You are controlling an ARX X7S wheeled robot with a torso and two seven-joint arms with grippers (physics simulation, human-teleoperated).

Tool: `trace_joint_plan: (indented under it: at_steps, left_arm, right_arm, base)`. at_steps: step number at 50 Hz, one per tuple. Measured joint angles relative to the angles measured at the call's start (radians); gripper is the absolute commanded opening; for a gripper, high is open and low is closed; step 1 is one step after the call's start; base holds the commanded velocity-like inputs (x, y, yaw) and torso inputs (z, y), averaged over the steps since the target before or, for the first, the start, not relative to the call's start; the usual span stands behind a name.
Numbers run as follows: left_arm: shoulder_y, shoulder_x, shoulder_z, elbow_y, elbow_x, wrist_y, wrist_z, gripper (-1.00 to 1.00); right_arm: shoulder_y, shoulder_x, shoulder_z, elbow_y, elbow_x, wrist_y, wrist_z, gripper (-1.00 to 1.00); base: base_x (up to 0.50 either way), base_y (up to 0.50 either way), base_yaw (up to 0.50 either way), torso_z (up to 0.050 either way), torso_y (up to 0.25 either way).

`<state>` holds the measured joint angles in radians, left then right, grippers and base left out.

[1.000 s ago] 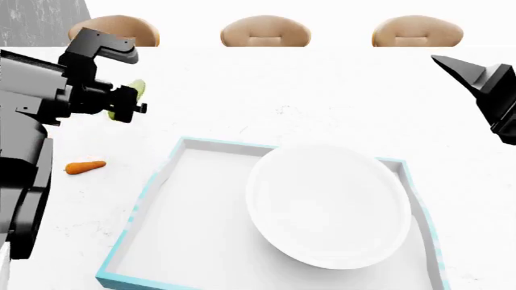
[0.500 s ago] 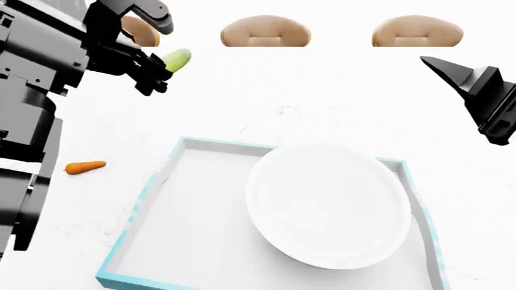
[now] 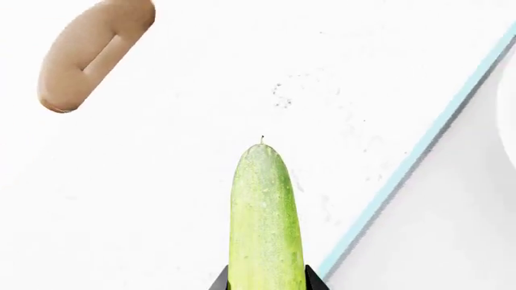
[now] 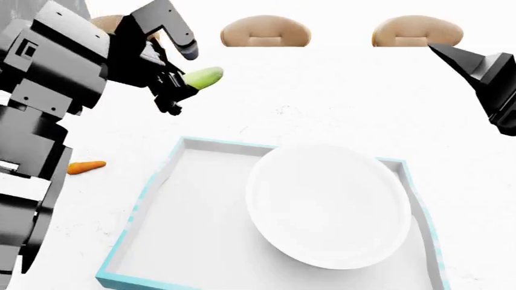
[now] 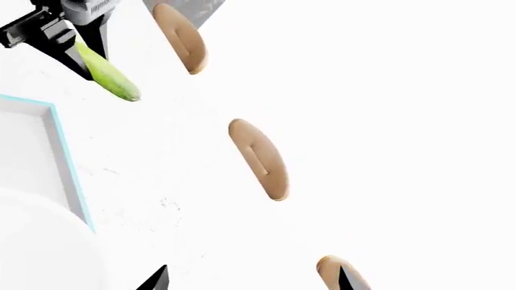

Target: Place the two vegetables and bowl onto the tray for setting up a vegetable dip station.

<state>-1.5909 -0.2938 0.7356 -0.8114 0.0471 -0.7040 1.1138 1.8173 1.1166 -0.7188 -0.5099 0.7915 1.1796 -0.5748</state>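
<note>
The pale green cucumber (image 4: 203,77) hangs in the air beyond the tray's far left corner, with my left gripper (image 4: 176,90) shut on its rear end. In the left wrist view the cucumber (image 3: 262,223) sticks out between the jaws of the left gripper (image 3: 264,285), above the table and beside the tray's blue rim (image 3: 411,163). The orange carrot (image 4: 84,167) lies on the table left of the tray (image 4: 141,202). The white bowl (image 4: 327,205) sits inside the tray, towards its right. My right gripper (image 4: 472,63) hovers at the far right, open and empty (image 5: 250,281).
Three tan chair backs (image 4: 264,31) line the table's far edge. The bare white inside of the tray (image 4: 193,223) lies left of the bowl. The left arm's dark bulk (image 4: 40,109) fills the left side of the head view.
The left arm has risen and carried the cucumber up and to the right, from near the carrot's side towards the tray's far left corner. The right gripper shifted only slightly.
</note>
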Motion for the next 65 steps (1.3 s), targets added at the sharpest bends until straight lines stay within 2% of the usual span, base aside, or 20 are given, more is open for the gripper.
trace_joint_plan:
  at_steps: [9, 21, 40, 51, 65]
  left_arm:
    - [0.023, -0.009, 0.028, 0.015, -0.002, 0.134, 0.044, -1.00]
    - [0.031, 0.004, 0.110, -0.068, 0.043, 0.330, 0.077, -1.00]
    - [0.022, 0.086, 0.183, -0.261, 0.070, 0.527, 0.111, -1.00]
    - [0.038, 0.109, 0.208, -0.303, 0.077, 0.566, 0.122, -1.00]
    - [0.074, 0.100, 0.221, -0.268, 0.077, 0.553, 0.129, -1.00]
  right_arm:
    - [-0.004, 0.008, 0.008, -0.007, 0.009, 0.003, 0.007, 1.00]
    - [-0.027, 0.029, 0.027, -0.020, 0.030, 0.000, 0.025, 1.00]
    - [-0.067, 0.077, 0.065, -0.049, 0.078, -0.003, 0.064, 1.00]
    - [-0.101, 0.101, 0.083, -0.058, 0.101, -0.019, 0.088, 1.00]
    - [-0.117, 0.107, 0.089, -0.059, 0.106, -0.030, 0.097, 1.00]
  base:
    - [0.00, 0.00, 0.00, 0.000, 0.000]
    - [0.00, 0.00, 0.00, 0.000, 0.000]
    - [0.00, 0.00, 0.00, 0.000, 0.000]
    - [0.00, 0.00, 0.00, 0.000, 0.000]
    - [0.00, 0.00, 0.00, 0.000, 0.000]
